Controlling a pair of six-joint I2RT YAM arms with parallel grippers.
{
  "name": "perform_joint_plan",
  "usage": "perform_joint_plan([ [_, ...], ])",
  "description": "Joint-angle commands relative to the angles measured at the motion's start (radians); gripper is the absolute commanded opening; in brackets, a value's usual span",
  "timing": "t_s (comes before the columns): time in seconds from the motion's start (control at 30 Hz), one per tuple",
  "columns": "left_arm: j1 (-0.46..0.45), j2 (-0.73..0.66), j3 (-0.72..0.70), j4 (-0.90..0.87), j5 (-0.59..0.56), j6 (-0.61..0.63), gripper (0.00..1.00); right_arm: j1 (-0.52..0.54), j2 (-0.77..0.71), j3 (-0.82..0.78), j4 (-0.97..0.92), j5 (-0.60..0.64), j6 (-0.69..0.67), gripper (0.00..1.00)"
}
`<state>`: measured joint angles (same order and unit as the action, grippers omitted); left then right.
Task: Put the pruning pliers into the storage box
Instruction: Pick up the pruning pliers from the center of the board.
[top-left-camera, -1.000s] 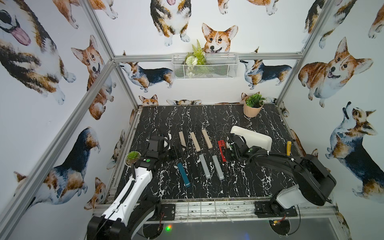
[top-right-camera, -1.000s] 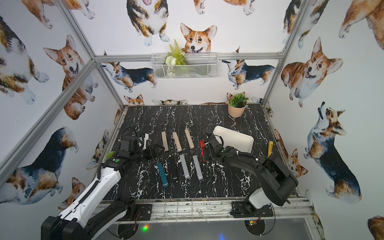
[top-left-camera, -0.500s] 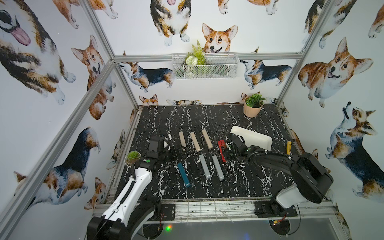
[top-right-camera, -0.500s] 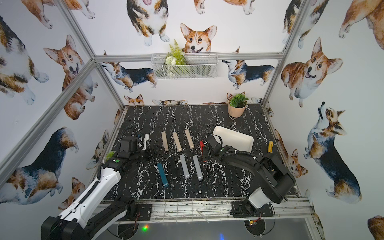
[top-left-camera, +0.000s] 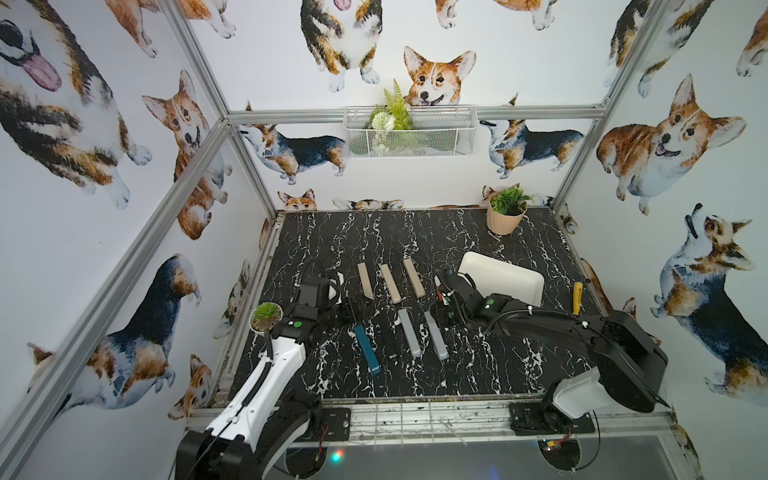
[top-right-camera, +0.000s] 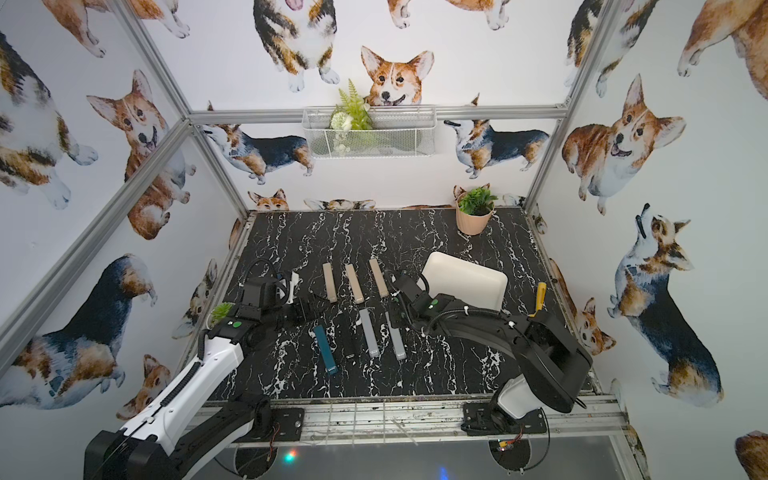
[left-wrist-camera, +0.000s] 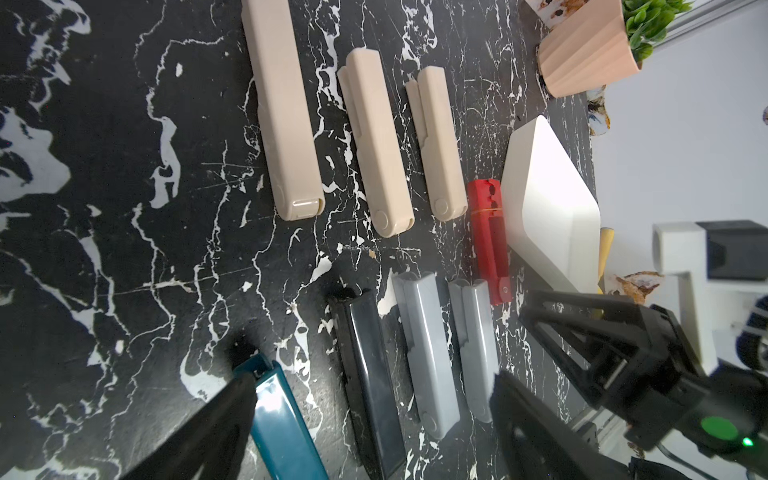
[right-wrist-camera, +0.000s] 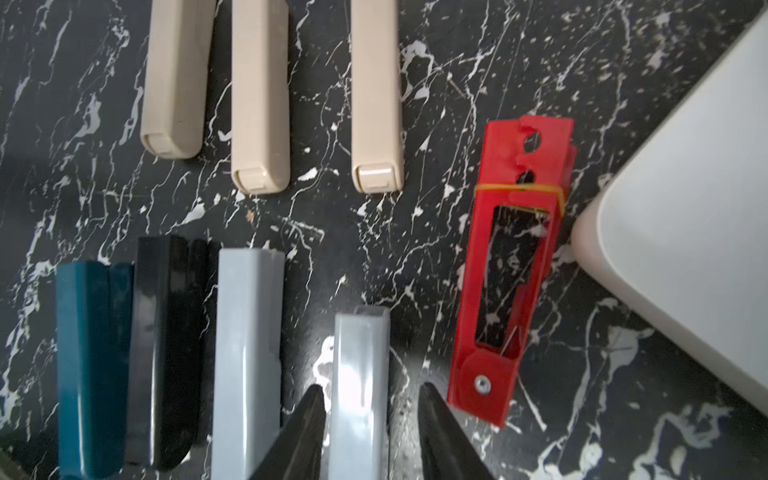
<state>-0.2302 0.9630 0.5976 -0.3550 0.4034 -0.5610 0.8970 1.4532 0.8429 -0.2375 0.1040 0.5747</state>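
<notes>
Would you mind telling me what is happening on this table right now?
The right gripper straddles a grey pruning pliers with open jaws, not yet closed on it. The left gripper hovers open near the teal pliers. Nothing lies in the storage box yet.

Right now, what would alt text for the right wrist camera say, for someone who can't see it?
Open right gripper straddles a grey pliers lying on black marble table, gaps on both sides. Beside it lie another grey pliers, black pliers and teal pliers; red pliers lie toward the white box; three beige pliers lie beyond.
</notes>
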Motion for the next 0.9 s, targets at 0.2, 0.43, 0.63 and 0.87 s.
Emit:
perform_joint_plan([
  [0.2,-0.001,0.032,0.017,0.052,0.138,-0.005,0.93,0.097,-0.166,-0.128,-0.078,0.051,0.127,0.44],
  [0.43,-0.003,0.022,0.028,-0.004,0.27,0.007,0.98,0.157,-0.137,-0.161,-0.046,0.044,0.161,0.45],
  [0.63,-0.017,-0.053,0.021,-0.065,0.281,-0.002,1.0,0.207,-0.097,-0.15,-0.055,0.064,0.172,0.49],
  [0.87,-0.046,-0.112,-0.031,-0.07,0.322,-0.094,1.0,0.216,-0.095,-0.172,-0.034,0.077,0.178,0.51],
])
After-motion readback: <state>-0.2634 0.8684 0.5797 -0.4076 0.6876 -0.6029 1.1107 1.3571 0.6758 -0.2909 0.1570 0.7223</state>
